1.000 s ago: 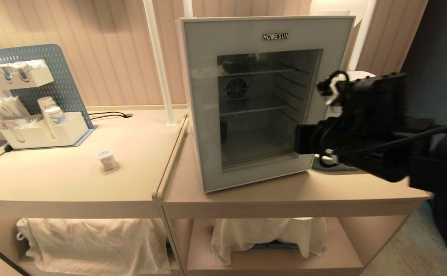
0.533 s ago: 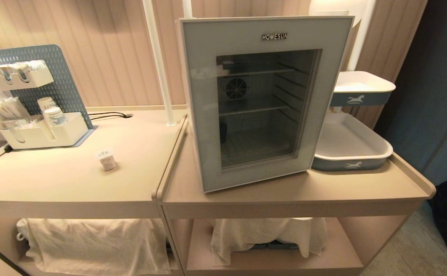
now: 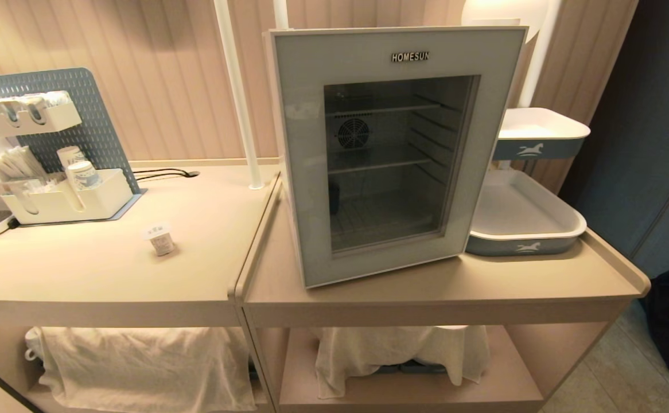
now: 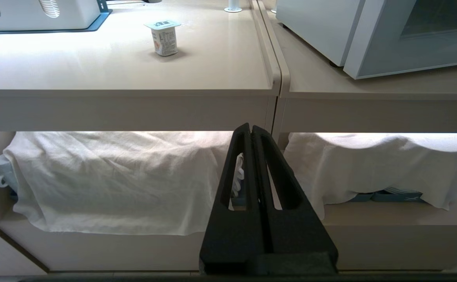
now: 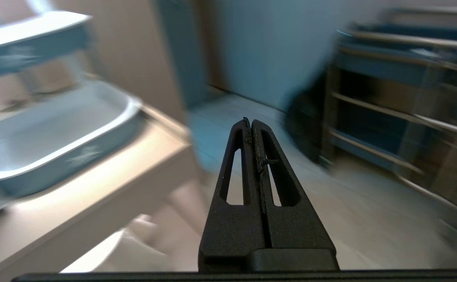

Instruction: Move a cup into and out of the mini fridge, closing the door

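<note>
The right gripper (image 5: 251, 122) is pressed fully closed and holds nothing. A second ago its arm filled the right side of the head view, up against the latch side of the door (image 3: 306, 172); now it is gone from that view, and its own blurred camera looks past the counter corner toward the floor and a dark rack. The grey-blue tray (image 5: 52, 133) lies off to one side of it and slightly ahead. The mini fridge (image 4: 311, 27) is no longer in front of this gripper at all.

The left gripper (image 4: 251, 128) is likewise closed and empty. It sits low, below the counter edge, with the draped white cloths (image 4: 111, 176) on the lower shelf just beyond its tips. Farther out and above, the cup (image 4: 163, 36) stands upright on the left counter top, well apart from both grippers and outside the fridge.

Farthest off, the glass door sits flat against the cabinet, and the wire shelves (image 3: 380, 163) behind it carry nothing.

Cup out, door shut and the working arm drawn back together suggest the task is essentially complete, with the robot settling to rest.
</note>
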You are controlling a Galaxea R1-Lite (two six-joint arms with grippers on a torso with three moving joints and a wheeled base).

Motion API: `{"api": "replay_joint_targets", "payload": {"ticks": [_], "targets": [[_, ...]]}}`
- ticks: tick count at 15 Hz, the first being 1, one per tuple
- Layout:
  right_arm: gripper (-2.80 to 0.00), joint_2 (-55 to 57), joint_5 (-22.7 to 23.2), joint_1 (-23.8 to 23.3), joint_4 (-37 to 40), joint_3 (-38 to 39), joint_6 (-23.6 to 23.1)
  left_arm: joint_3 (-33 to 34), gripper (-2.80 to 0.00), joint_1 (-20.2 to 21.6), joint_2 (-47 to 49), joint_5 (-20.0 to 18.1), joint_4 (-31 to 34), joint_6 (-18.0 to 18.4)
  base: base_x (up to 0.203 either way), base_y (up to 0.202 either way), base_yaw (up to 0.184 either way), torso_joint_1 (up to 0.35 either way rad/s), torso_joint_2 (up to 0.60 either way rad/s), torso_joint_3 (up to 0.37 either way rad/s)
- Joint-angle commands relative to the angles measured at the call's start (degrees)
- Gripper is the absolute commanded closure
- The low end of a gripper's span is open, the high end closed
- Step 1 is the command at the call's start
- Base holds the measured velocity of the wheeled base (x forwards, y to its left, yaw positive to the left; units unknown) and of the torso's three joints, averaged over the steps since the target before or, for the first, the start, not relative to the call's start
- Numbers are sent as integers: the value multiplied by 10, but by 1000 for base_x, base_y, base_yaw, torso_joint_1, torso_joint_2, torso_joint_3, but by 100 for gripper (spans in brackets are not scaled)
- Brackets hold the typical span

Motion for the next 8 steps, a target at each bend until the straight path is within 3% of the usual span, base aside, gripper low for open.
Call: {"api": "replay_joint_targets", "payload": {"ticks": [1, 2, 3, 5, 8], "targets": [[0, -79, 240, -14, -20, 70, -26, 0, 0, 0, 0, 0, 0, 0, 0, 0, 0, 0, 0, 0], [0, -77, 344, -17, -5, 82, -46, 0, 0, 0, 0, 0, 0, 0, 0, 0, 0, 0, 0, 0], [0, -75, 417, -19, 15, 88, -64, 0, 0, 0, 0, 0, 0, 0, 0, 0, 0, 0, 0, 0], [0, -72, 431, -22, 92, 83, -99, 0, 0, 0, 0, 0, 0, 0, 0, 0, 0, 0, 0, 0], [0, -62, 435, -21, 113, 77, -118, 0, 0, 0, 0, 0, 0, 2, 0, 0, 0, 0, 0, 0]]}}
